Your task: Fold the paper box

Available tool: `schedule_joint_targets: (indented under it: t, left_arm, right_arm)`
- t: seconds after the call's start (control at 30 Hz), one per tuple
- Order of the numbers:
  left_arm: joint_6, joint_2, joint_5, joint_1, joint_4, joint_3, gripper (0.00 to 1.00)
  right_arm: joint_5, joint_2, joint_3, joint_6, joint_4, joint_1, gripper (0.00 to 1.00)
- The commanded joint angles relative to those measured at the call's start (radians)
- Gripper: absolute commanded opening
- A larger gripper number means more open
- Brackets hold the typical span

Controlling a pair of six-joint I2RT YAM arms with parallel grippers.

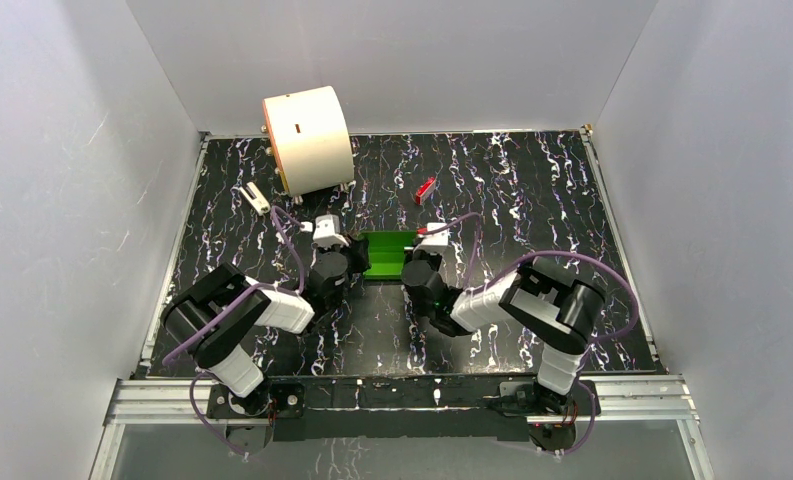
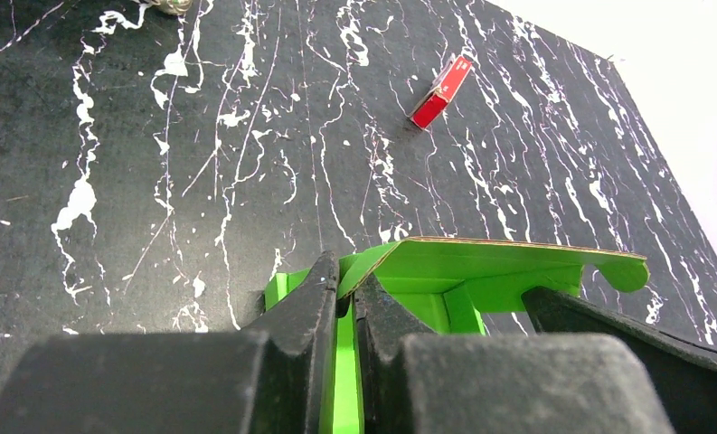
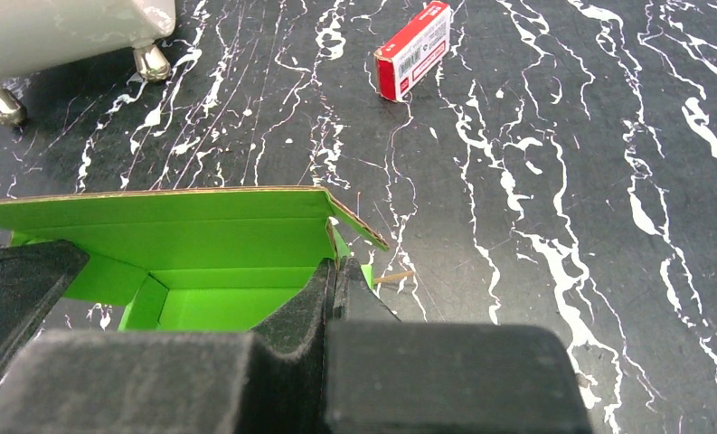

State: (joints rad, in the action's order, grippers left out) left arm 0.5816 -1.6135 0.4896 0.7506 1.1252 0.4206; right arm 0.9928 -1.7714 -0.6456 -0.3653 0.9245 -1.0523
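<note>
Two pinch grips on one paper box [image 1: 387,250], mid-table [image 1: 532,200].
You have the left end effector [image 2: 346,280] all but closed, with the box's left side wall nipped between its fingers. The right end effector [image 3: 334,271] is fully closed at the box's right end, and I judge it grips the wall edge there. The box sits between the two, lid panel raised over the open tray, with a rounded tuck flap free at one end. Expect it to be light, thin and springy: it holds creases, buckles if you squeeze across a panel, and slides easily. Grip wall edges near the creases, not mid-lid. The red block [image 3: 413,50] and the cream cylinder [image 1: 307,140] are well apart from it.
</note>
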Motion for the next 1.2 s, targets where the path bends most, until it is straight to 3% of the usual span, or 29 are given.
schedule_joint_targets:
  t: [0.0, 0.93, 1.17]
  left_arm:
    - [0.045, 0.010, -0.003, 0.032, -0.037, -0.047, 0.05]
    - [0.177, 0.026, 0.017, 0.121, -0.037, -0.205, 0.07]
    - [0.189, 0.088, 0.013, 0.122, -0.038, -0.246, 0.16]
  right_arm:
    - [-0.004, -0.038, 0.000, -0.095, 0.001, -0.041, 0.01]
    - [0.001, -0.078, 0.135, -0.003, 0.141, -0.125, 0.04]
    - [0.012, -0.102, 0.140, 0.032, 0.172, -0.130, 0.04]
